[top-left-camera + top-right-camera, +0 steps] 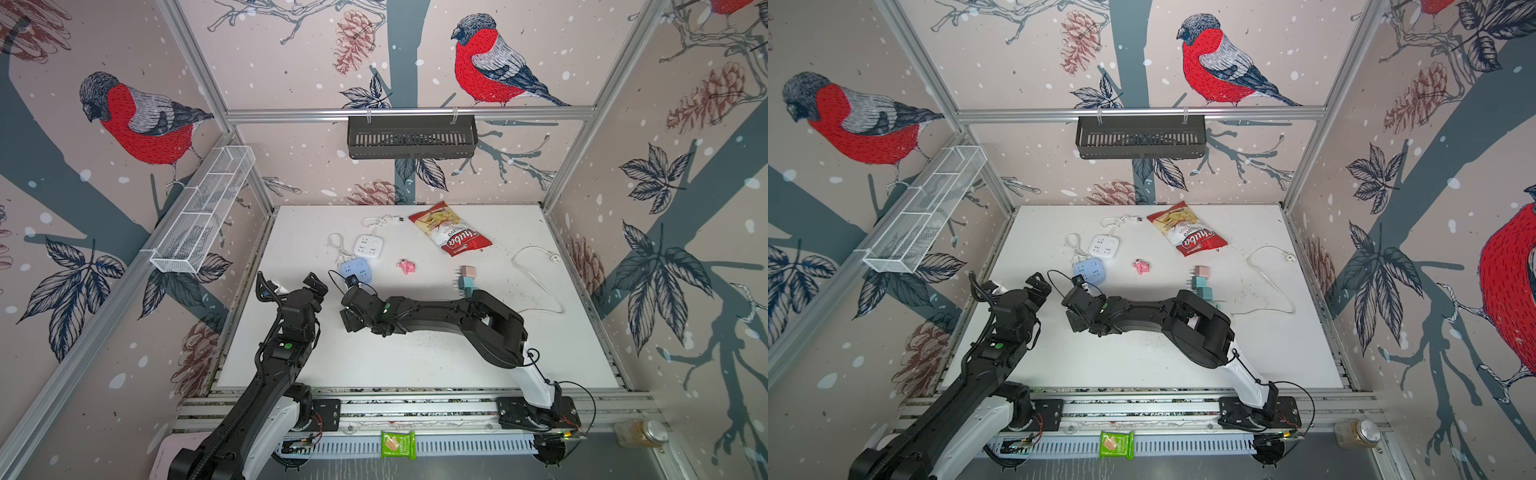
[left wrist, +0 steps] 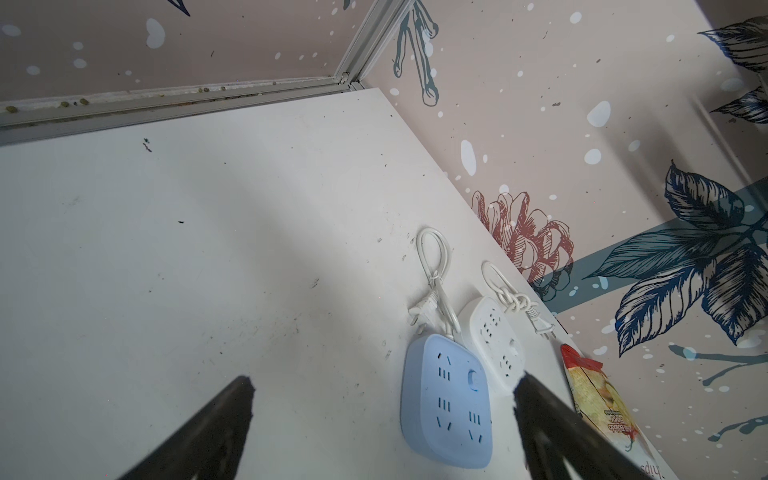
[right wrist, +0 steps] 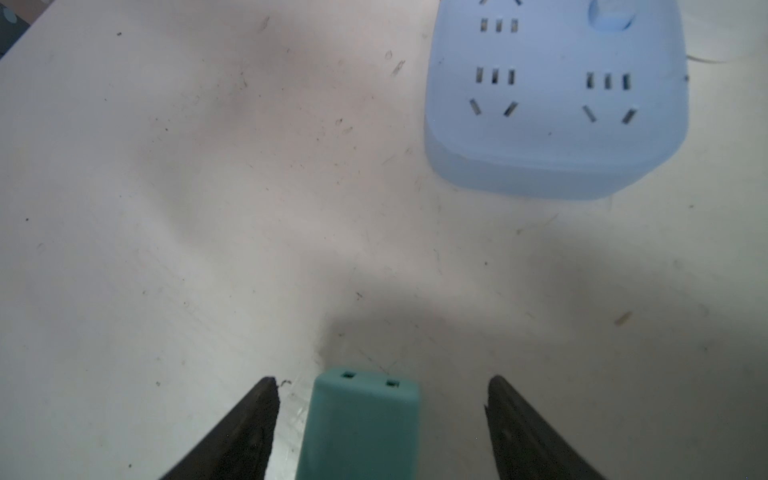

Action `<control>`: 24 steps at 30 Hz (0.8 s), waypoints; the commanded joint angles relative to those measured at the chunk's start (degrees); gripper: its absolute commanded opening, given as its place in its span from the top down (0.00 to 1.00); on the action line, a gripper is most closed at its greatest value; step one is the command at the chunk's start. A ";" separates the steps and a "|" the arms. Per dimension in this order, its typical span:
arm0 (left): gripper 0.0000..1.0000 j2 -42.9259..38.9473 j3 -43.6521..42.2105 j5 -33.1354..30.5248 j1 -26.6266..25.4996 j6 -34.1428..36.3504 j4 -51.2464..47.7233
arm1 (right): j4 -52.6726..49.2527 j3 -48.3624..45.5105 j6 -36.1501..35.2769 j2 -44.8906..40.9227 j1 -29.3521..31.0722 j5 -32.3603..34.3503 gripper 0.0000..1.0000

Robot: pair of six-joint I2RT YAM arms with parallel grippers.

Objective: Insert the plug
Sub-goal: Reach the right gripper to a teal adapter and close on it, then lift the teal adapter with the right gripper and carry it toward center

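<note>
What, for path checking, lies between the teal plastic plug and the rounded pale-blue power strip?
Right wrist view: only bare white tabletop between teal plug and blue power strip.

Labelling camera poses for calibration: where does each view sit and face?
Top views: high at the front, looking down on the table; left arm and right arm show.
Left wrist: faces blue power strip; left gripper shows.
Right wrist: low, faces strip; right gripper around teal plug.
Shared: all show the strip.
</note>
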 commanded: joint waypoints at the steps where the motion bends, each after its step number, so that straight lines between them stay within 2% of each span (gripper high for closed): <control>1: 0.02 -0.26 -0.47 -1.59 0.06 -0.90 1.86 | -0.72 0.31 1.21 0.96 0.72 -0.36 0.22; 7: 0.02 -0.40 -0.83 -1.26 0.08 -1.43 2.18 | -1.01 0.21 1.65 2.36 1.71 -0.01 0.29; 24: 0.02 -0.63 -1.45 -1.37 0.06 -1.34 2.92 | 0.21 -2.61 1.84 1.58 2.68 0.01 0.58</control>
